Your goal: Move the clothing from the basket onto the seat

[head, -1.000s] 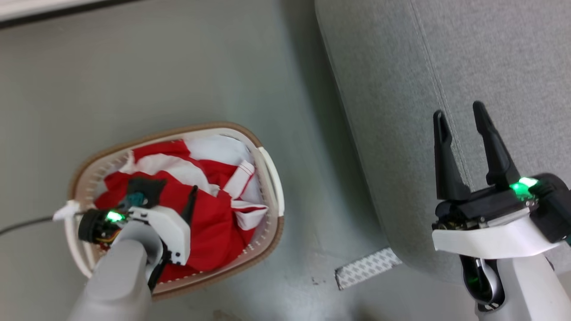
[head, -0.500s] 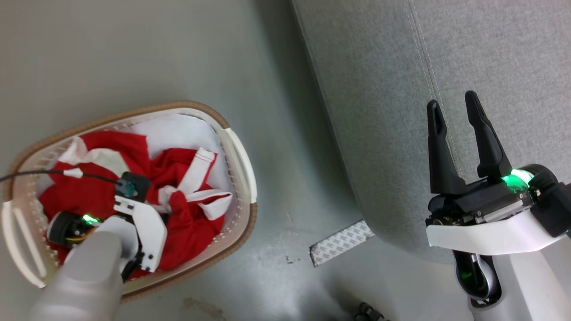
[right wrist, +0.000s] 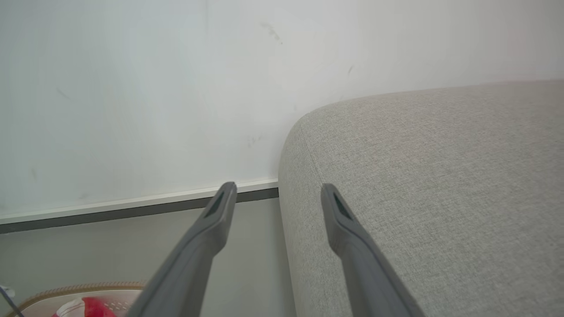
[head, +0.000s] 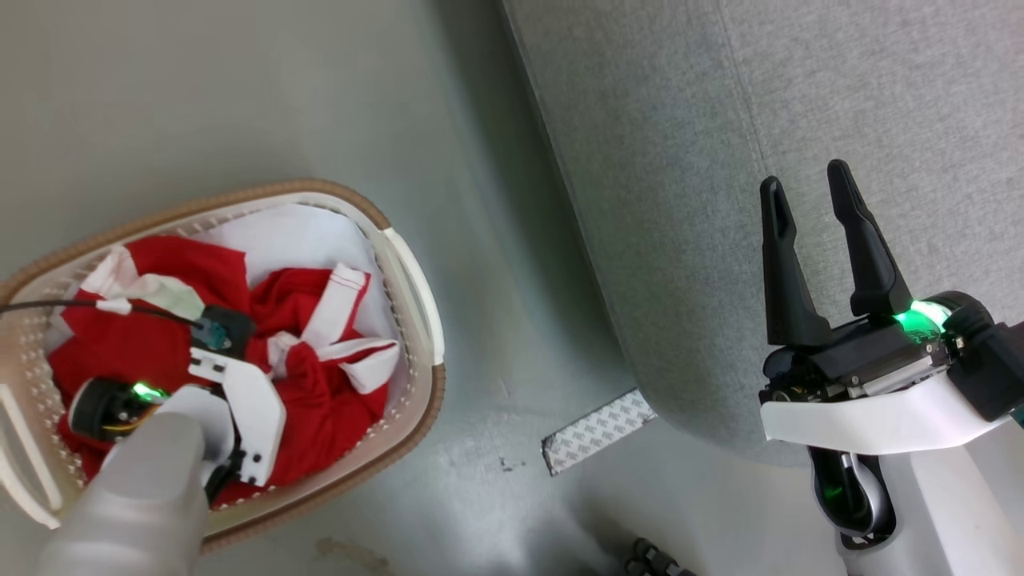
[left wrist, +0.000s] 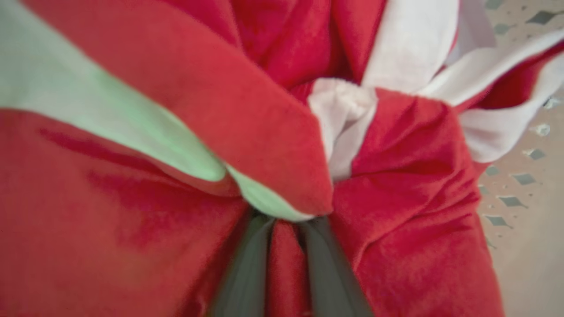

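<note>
Red clothing (head: 328,408) in basket (head: 424,384), left pincer (left wrist: 285,226) pinching a fold of it, right pincer (head: 804,180) spread wide, empty, above seat (head: 680,200)

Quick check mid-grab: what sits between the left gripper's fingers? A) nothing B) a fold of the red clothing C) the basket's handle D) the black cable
B: in the left wrist view the left gripper pinches a fold of the clothing between its two dark fingers, down in the basket.

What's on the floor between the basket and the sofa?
In the head view, bare floor between basket and sofa, except a patterned strip by the sofa's corner.
</note>
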{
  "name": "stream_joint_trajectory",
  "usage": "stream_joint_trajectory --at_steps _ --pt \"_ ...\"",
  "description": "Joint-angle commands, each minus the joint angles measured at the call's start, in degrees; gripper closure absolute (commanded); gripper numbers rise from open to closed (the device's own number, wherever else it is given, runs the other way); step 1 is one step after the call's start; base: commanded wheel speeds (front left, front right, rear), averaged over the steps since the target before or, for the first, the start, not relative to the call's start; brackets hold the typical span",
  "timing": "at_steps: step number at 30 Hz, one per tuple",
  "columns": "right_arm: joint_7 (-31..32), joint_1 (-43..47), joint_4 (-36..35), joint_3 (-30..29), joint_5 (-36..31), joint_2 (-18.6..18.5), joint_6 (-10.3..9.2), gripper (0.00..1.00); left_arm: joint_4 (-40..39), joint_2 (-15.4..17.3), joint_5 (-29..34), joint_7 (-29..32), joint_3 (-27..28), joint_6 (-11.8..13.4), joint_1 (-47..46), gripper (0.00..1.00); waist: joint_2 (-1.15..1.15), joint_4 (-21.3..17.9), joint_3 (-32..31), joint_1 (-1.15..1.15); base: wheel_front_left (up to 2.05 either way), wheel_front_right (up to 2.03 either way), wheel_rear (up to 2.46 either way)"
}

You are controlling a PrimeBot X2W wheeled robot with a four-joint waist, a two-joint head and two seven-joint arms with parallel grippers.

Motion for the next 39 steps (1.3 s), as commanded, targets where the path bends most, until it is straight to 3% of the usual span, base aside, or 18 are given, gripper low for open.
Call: stream_joint_trajectory --at_steps 1,7,15,21,29,39 --pt "0.0 -0.6 0.3 -0.2 -0.6 0.1 -0.1 0.0 0.1 0.1 -0.4 -0.6 -0.1 0.2 0.3 1.0 0.0 0.5 -0.9 0.0 0.0 0.0 0.0" --pt "0.0 0.7 1.3 -1.3 -2.8 0.1 -0.1 0.0 -0.6 -3.4 -4.0 -4.7 -1.2 0.2 3.2 1.0 0.0 3.2 -7.6 0.0 0.0 0.0 0.0" --pt "0.0 4.2 3.7 -3.7 -8.5 0.0 -0.1 0.0 -3.8 -8.7 -9.4 -12.4 -4.0 0.2 8.6 1.0 0.0 9.7 -20.6 0.0 0.0 0.0 0.0" --pt "0.0 7.4 5.0 -4.3 -9.2 -2.0 -0.1 0.0 -7.1 -10.7 -14.3 -16.3 -7.4 0.2 12.1 1.0 0.0 13.9 -29.0 0.0 0.0 0.0 0.0" --pt "0.0 12.6 6.3 -4.7 -8.1 -4.0 -0.1 0.0 -12.8 -11.2 -19.0 -19.0 -10.6 0.2 15.4 1.0 0.0 18.5 -38.8 0.0 0.0 0.0 0.0" --pt "0.0 18.4 7.5 -3.1 -6.9 -4.0 -0.1 0.0 -24.6 -9.3 -21.0 -19.4 -8.8 0.2 16.4 1.0 0.0 22.0 -46.2 0.0 0.0 0.0 0.0"
